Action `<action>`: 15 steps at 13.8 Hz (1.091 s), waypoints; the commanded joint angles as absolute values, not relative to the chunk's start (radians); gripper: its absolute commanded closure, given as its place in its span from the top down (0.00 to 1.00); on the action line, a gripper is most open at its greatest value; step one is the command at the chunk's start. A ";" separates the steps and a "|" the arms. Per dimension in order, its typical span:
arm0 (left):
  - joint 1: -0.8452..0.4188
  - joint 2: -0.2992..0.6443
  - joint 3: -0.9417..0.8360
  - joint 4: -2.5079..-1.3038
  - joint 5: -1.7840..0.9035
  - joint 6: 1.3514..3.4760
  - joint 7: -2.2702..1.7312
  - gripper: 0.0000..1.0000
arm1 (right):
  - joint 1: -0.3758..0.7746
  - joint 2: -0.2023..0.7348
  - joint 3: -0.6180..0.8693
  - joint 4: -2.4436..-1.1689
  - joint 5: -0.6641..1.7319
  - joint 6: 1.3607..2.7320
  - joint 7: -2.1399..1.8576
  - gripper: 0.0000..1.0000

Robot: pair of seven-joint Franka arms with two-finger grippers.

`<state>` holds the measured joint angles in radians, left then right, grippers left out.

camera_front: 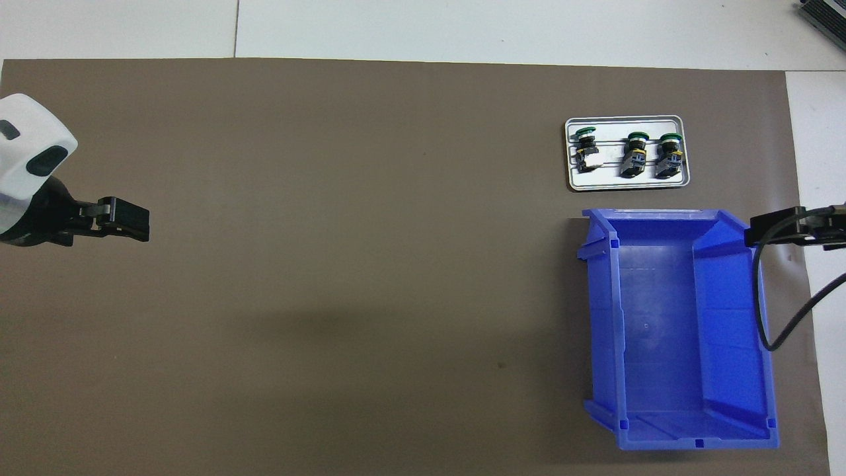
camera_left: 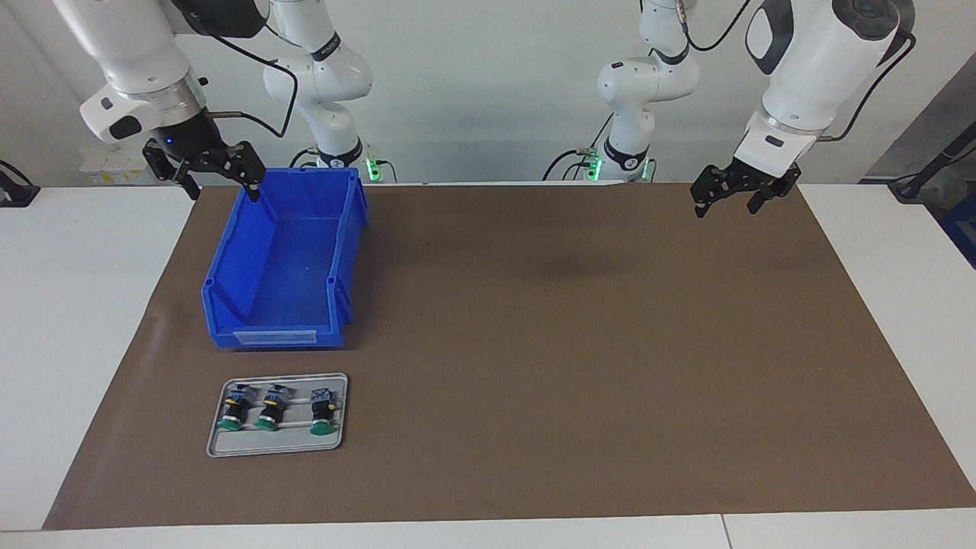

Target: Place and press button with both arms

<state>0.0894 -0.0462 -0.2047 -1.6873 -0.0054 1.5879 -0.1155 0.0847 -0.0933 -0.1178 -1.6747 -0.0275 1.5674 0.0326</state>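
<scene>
Three alike green-capped buttons lie on their sides in a small grey tray [camera_left: 284,441], which also shows in the overhead view [camera_front: 628,183]. The button [camera_left: 323,415] nearest the table's middle also shows from above [camera_front: 585,148]; the other two [camera_left: 270,409] [camera_left: 232,411] lie beside it. My right gripper [camera_left: 223,189] is open and empty, up in the air over the blue bin's edge; it also shows from above [camera_front: 770,233]. My left gripper [camera_left: 725,206] is open and empty, raised over the brown mat at the left arm's end [camera_front: 129,220].
An empty blue bin [camera_left: 347,236] [camera_front: 727,330] stands on the brown mat [camera_left: 572,343], nearer to the robots than the tray, at the right arm's end. A black cable [camera_front: 760,297] hangs over the bin's side.
</scene>
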 commanded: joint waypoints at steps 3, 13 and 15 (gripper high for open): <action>0.100 -0.064 -0.210 -1.706 0.008 1.589 -0.115 1.00 | 0.072 -0.104 -0.106 -1.681 -0.031 1.552 0.032 1.00; 0.100 -0.064 -0.210 -1.706 0.008 1.589 -0.115 1.00 | 0.087 0.084 -0.103 -1.671 -0.023 1.906 0.063 1.00; 0.100 -0.064 -0.210 -1.706 0.008 1.589 -0.115 1.00 | 0.087 0.199 -0.103 -1.634 -0.021 2.036 0.061 1.00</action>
<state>0.0894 -0.0462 -0.2047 -1.6873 -0.0054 1.5879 -0.1155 0.0984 0.0767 -0.1109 -1.7058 -0.0268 1.9607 0.0492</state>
